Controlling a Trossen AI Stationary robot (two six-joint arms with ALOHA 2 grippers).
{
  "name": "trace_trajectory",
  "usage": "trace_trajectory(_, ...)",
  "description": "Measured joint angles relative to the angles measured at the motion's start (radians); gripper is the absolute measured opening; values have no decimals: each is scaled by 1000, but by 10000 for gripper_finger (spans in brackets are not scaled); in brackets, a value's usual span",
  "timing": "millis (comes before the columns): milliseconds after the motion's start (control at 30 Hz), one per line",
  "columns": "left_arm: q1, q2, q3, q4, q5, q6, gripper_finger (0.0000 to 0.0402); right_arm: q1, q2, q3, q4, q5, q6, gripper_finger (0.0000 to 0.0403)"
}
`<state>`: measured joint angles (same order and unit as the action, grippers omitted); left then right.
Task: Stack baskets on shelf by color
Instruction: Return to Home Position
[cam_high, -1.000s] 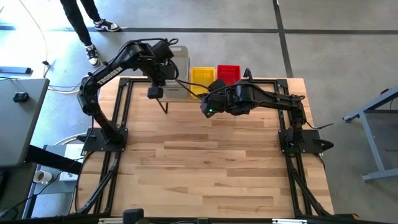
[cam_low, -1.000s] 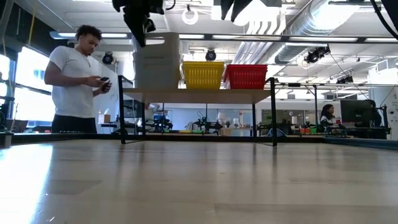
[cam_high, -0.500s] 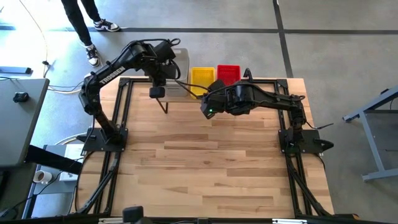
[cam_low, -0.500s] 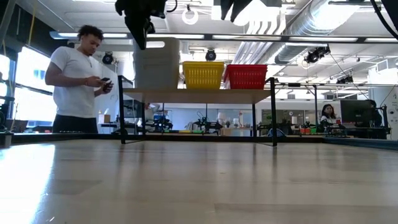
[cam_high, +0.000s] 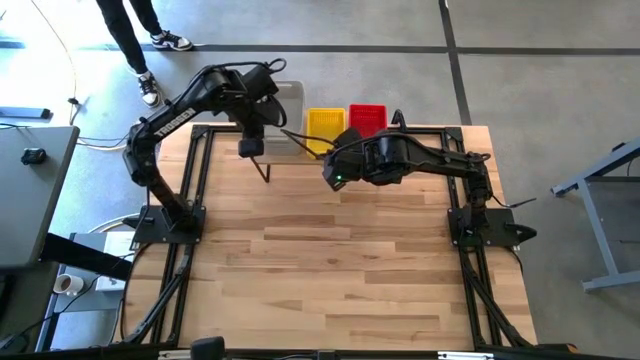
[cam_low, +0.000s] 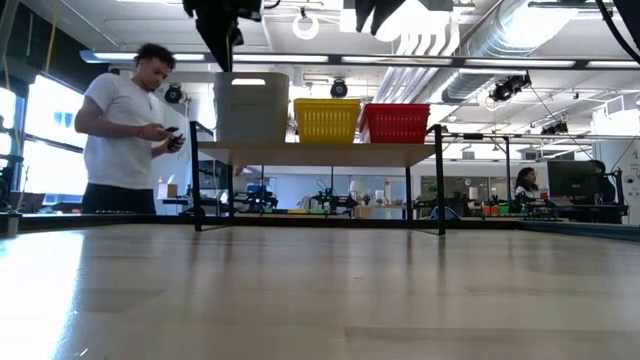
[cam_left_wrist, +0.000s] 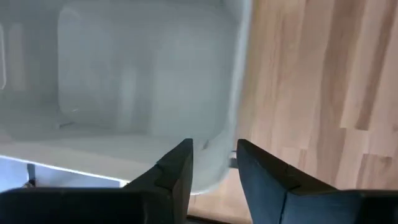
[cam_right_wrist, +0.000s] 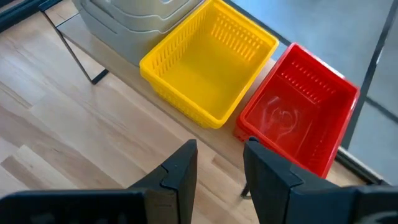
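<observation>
Three piles of baskets stand in a row on the shelf (cam_low: 320, 153) at the table's far edge: a nested grey stack (cam_low: 252, 105) (cam_high: 287, 112) at the left, yellow (cam_right_wrist: 208, 62) in the middle, red (cam_right_wrist: 298, 112) at the right. My left gripper (cam_left_wrist: 214, 165) hangs open just above the grey stack's near-left corner (cam_left_wrist: 217, 143), pointing steeply down, and touches nothing; in the low view its tips (cam_low: 225, 55) stand above the stack's top rim. My right gripper (cam_right_wrist: 219, 163) hovers open and empty over the table, just on the near side of the yellow and red baskets.
The shelf's thin black legs (cam_low: 196, 190) (cam_low: 440, 180) stand on the slatted tabletop (cam_high: 330, 260), which stretches bare toward the near edge. A person (cam_low: 125, 130) stands beyond the table's far left corner, looking at a phone.
My left gripper has let go of the top grey basket. The basket has dropped down into the grey stack, whose top now sits lower, though still above the yellow and red piles. The gripper has stayed above it; my right arm has kept still.
</observation>
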<state>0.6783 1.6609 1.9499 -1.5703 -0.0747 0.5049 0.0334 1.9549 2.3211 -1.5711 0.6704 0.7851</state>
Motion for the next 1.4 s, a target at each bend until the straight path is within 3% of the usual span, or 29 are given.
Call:
trace_trajectory(367, -38, -118, 0, 60, 56, -65, 117, -1, -13, 0, 0, 12, -162, 117)
trace_trajectory(633, -10, -230, -37, 105, 393, -105, 117, -1, -115, -28, 0, 112, -202, 117)
trace_trajectory(900, -20, -461, -338, 369, 388, -204, 117, -7, -348, -440, 103, 79, -104, 117)
trace_trajectory(1100, -20, -627, -563, 540, 385, -284, 117, -14, -593, -744, 451, 7, -142, 117)
trace_trajectory(1400, -20, -858, -860, 746, 315, -426, 117, -14, -883, -1109, 997, -118, -352, 117)
